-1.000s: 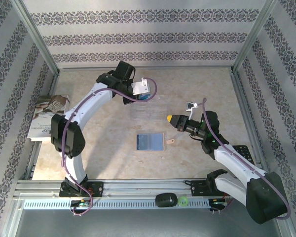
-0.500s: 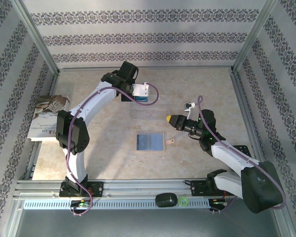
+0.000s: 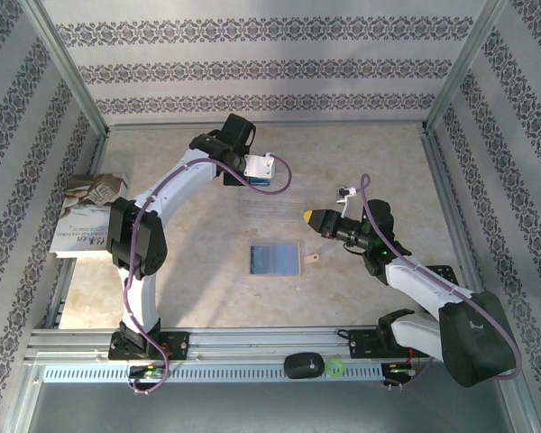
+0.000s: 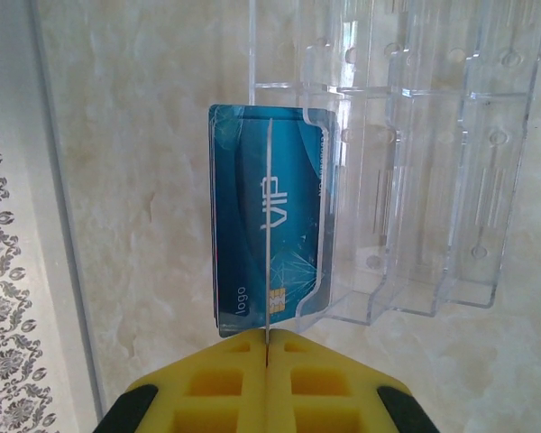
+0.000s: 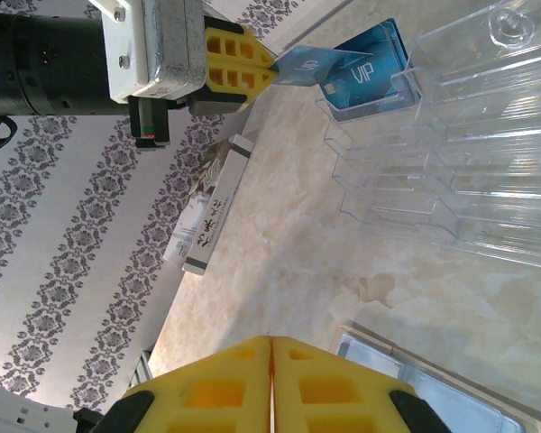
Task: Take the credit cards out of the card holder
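Left tool clamps thin bright blue plastic card beside clear plastic tray; right tool closed, empty.

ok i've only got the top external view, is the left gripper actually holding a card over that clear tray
observer: yes, the left gripper is shut on a thin card, which shows edge-on in its wrist view.
operator: anything in the tray yet
observer: a blue VIP card sits in an end slot of the clear tray.
operator: and the right one
observer: the right gripper is shut, with nothing between its jaws.
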